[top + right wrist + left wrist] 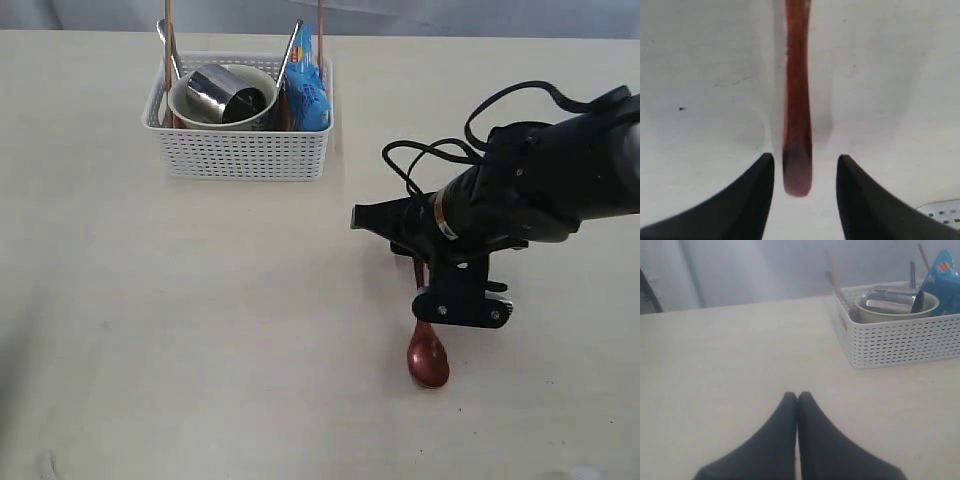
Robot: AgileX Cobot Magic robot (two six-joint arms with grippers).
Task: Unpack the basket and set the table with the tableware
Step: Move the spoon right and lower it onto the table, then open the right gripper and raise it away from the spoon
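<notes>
The spoon (428,358) is laid on the table (200,320) between the parted jaws of the right gripper (805,159), ungripped. The left gripper (797,396) is closed, empty. The bowl (181,101), cup (222,93) and chip bag (308,85) are contained in the basket (240,155).

Exterior: I see only spoon (428,358) bowl end and part of handle; rest hidden under right gripper (462,306). Right wrist view: spoon's far end cut by frame edge, handle blurred. Left wrist view: basket (895,342) and chip bag (945,282) run off edge. Steel handle (291,50) poking from basket: knife or fork, I can't tell. Basket bottom hidden under contents.
</notes>
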